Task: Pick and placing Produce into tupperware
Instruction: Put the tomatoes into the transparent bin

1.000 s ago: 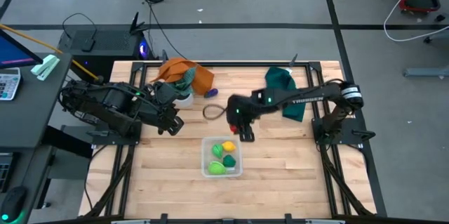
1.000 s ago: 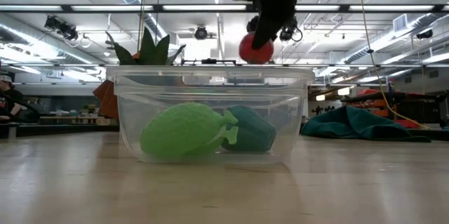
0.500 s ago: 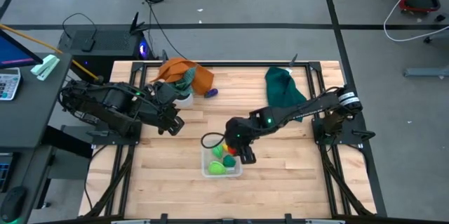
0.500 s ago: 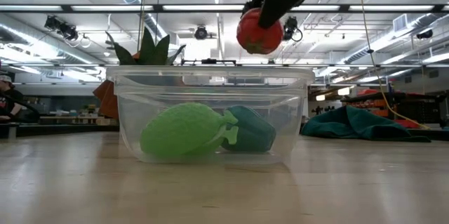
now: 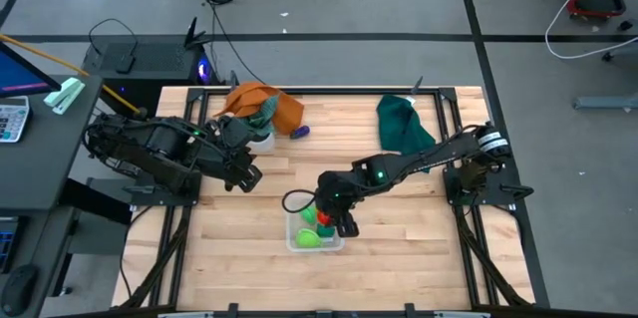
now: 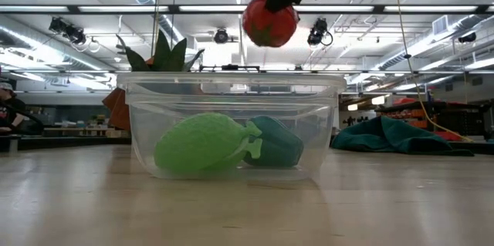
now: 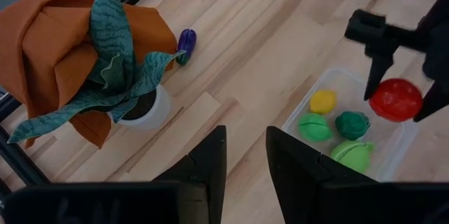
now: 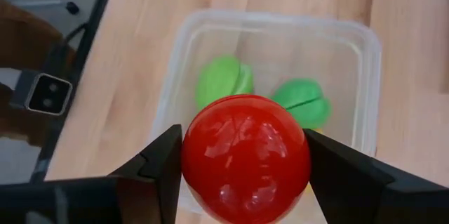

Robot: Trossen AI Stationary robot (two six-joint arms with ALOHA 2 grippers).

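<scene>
My right gripper is shut on a shiny red toy fruit, held above the clear tupperware; the red fruit hangs over the tub's rim. Inside the tupperware lie a light green piece, a dark green piece and a yellow piece. A purple piece lies on the table by the orange cloth. My left gripper is mostly closed, high above the table's left side, near the potted plant. My right gripper pinches the red fruit between its two fingers, one on each opposite side at its widest part. The fingers come from above, slanting down. The fruit is lifted clear, over the tupperware's opening.
A small white pot with a green plant and an orange cloth sit at the far left. A dark green cloth lies at the far right. A cable loop hangs beside the right arm. Bare wood lies near the tub.
My right gripper has carried the red fruit from the table's middle toward the near edge and slightly left, ending over the tupperware. It stays shut on the fruit. The pieces inside the tub have not moved.
</scene>
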